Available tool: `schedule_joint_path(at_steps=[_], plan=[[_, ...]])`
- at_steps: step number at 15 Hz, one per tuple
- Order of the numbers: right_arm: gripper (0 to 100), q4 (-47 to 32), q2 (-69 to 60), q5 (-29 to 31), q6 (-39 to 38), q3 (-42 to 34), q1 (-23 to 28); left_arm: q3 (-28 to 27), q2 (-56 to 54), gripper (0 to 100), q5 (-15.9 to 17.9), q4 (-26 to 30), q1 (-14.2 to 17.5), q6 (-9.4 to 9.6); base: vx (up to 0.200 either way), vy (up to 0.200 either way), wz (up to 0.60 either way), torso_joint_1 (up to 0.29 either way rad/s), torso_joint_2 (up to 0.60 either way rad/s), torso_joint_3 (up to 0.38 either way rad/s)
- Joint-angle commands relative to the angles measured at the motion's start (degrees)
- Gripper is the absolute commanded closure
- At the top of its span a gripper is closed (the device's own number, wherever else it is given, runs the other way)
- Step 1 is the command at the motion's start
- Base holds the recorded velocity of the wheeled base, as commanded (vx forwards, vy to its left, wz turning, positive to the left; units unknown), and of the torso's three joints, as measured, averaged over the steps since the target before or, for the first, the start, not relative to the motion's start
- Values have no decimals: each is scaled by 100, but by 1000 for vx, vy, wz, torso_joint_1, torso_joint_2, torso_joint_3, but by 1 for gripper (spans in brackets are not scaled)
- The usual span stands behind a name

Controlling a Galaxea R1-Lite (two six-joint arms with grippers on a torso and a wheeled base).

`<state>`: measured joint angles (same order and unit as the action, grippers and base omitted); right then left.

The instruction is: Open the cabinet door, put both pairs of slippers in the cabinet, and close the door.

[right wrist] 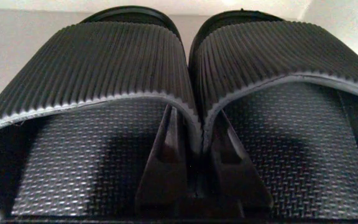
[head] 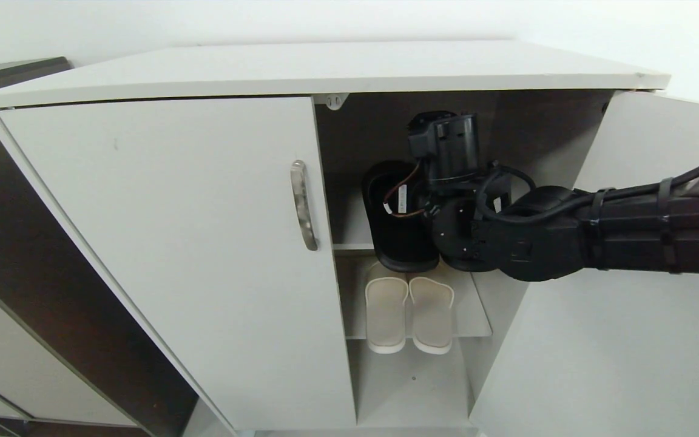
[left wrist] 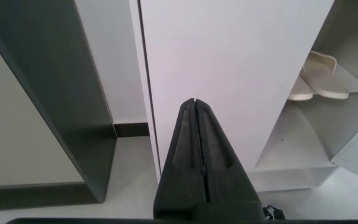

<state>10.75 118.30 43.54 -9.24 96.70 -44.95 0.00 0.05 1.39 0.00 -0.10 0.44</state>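
Observation:
The white cabinet point(head: 325, 67) has its right door point(head: 616, 315) swung open and its left door point(head: 173, 255) closed. A white pair of slippers point(head: 409, 315) point(left wrist: 319, 78) lies side by side on the lower shelf point(head: 477, 318). The black pair of slippers point(head: 395, 243) point(right wrist: 123, 68) is at the upper shelf point(head: 349, 227), heels jutting past its front edge. My right gripper point(right wrist: 194, 121) is shut on the black slippers, pinching their two inner walls together. My left gripper point(left wrist: 194, 106) is shut on nothing, low in front of the closed left door.
A metal handle point(head: 304, 205) sits on the closed left door. A dark panel point(head: 34, 261) point(left wrist: 42, 93) stands against the wall left of the cabinet. The cabinet's bottom compartment point(head: 410, 388) lies below the white slippers.

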Motion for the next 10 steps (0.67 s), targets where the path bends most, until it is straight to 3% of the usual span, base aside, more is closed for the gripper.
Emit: schedule_joint_path(at_steps=[1, 10], plan=[[100, 6, 299, 5, 1, 244, 74, 0, 4, 100, 2, 0, 1, 0, 0, 0, 0, 0, 0, 0], [100, 41, 431, -4, -87, 341, 223, 0, 4, 100, 2, 0, 1, -9, 0, 0, 0, 0, 0, 0]])
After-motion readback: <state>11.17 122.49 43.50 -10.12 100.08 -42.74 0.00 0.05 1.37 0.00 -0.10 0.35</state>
